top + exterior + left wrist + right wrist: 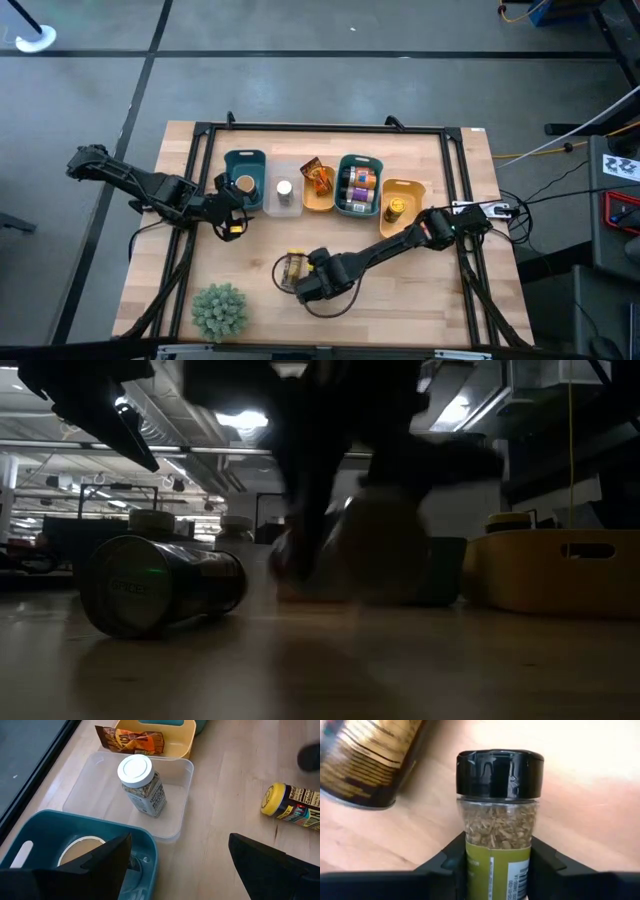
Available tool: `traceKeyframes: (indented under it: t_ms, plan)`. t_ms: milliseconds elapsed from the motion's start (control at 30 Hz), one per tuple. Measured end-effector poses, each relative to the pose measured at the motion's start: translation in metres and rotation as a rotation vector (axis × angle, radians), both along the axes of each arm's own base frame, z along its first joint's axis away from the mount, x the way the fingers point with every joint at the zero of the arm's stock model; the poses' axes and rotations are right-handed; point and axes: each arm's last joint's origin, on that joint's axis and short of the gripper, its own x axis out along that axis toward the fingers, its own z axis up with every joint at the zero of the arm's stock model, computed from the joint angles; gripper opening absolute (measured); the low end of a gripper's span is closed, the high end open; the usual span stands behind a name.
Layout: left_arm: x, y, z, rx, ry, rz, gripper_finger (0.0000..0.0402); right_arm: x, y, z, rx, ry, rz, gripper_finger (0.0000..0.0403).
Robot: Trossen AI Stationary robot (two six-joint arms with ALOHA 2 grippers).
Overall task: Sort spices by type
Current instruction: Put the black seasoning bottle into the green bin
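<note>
Taking the clear tray (283, 205) as the landmark: a white-lidded jar (284, 189) of pale seeds stands upright inside it. Just beside it, in the teal tray, stands a tan-lidded jar (244, 185). On the tray's other side a brown-orange packet (317, 177) leans in a yellow tray, and beyond that four jars (359, 187) with orange, purple and white labels lie side by side in a second teal tray. Farther along, a yellow-lidded jar (396, 209) stands in another yellow tray. On the bare tabletop in front of the clear tray, a yellow-capped bottle (293, 268) with a dark label lies on its side. A black-lidded jar (498, 827) of green herbs sits clamped between dark fingers.
</note>
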Motion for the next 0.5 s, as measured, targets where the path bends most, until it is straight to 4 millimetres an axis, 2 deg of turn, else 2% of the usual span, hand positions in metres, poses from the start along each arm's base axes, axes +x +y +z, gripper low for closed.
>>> traceKeyframes:
  t_ms: [300,433,500]
  plan:
    - [0.001,0.0,0.001,-0.003,-0.01,0.0,0.0318,-0.015,-0.04,0.06,-0.186,0.211,0.171,0.014]
    - [0.002,-0.001,0.001,-0.008,-0.022,0.0,0.0318,-0.009,-0.064,0.077,-0.244,0.168,0.326,0.014]
    - [0.002,-0.001,0.001,-0.008,-0.022,0.0,0.0318,-0.009,-0.079,0.081,-0.278,0.19,0.351,0.014]
